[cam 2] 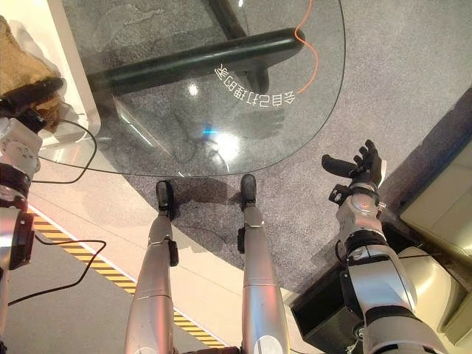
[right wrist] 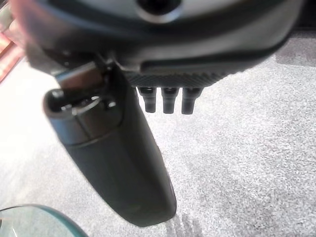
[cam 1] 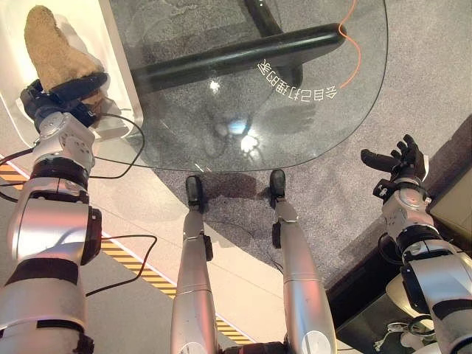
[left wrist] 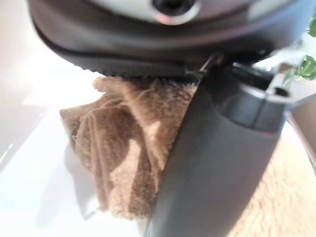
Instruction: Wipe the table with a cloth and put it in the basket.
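The round glass table (cam 1: 295, 110) lies ahead of me; the white basket (cam 1: 122, 81) stands at its left; my left hand (cam 1: 55, 94) pinches the brown cloth (cam 1: 51, 46) over it; my right hand (cam 1: 398, 164) hangs over carpet, fingers spread.

Open carpet (cam 1: 413, 81) beside glass table (cam 1: 310, 118)

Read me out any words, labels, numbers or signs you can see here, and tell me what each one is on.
Glass table: one curved row of white characters, upside down from the head camera; I cannot read them with certainty.
Floor tape: yellow and black warning stripes, no words.
Cloth: no print to be seen.
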Tool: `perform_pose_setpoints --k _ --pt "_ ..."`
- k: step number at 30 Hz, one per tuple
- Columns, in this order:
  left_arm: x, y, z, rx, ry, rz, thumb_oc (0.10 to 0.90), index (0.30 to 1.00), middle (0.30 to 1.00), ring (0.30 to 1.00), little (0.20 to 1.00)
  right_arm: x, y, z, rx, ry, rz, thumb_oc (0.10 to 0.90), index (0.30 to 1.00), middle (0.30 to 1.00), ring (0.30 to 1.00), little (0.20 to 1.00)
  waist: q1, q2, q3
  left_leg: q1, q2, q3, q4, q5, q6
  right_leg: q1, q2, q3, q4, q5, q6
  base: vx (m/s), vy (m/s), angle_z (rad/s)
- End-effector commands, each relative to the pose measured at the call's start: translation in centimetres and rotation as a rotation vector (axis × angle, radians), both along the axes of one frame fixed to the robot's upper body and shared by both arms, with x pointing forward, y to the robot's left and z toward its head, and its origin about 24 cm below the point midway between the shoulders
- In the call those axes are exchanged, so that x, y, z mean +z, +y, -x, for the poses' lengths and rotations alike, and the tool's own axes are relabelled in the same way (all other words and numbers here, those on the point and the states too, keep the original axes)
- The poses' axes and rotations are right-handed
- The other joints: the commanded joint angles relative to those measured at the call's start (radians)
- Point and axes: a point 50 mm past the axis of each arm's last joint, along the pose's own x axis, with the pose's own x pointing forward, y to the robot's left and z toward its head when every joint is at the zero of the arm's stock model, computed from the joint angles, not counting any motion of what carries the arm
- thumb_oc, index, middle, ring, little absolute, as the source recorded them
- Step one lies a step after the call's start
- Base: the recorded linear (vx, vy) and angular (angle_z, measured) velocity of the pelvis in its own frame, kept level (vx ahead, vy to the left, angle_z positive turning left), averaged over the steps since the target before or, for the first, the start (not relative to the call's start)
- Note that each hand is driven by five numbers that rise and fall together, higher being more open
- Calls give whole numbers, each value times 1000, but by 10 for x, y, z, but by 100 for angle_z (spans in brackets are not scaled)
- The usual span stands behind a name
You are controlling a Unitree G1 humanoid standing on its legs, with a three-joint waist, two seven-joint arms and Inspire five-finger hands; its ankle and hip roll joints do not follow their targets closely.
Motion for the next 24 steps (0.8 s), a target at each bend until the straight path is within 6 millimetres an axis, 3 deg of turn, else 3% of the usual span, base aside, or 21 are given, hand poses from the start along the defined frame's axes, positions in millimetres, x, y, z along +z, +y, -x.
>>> perform_pose_setpoints --k 1,17,24 --pt "1 35 22 140 32 -2 800 900 900 900 900 9 -28 12 -73 -10 63 800 900 900 900 900 -5 3 -25 -14 -71 56 89 -91 71 60 101 -60 -48 -60 -66 0 0 0" --pt "-2 41 26 171 10 5 800 900 900 900 900 8 -29 13 -69 -10 60 800 900 900 900 900 -2 -1 -25 -9 -69 54 97 -95 72 69 102 -57 -45 -63 -67 0 0 0" --pt "8 44 34 307 -73 -110 800 900 900 900 900 -13 -24 19 -65 27 45 800 900 900 900 900 6 -5 -25 45 -73 50 81 -93 72 114 108 -44 -59 -57 -63 -2 -11 0"
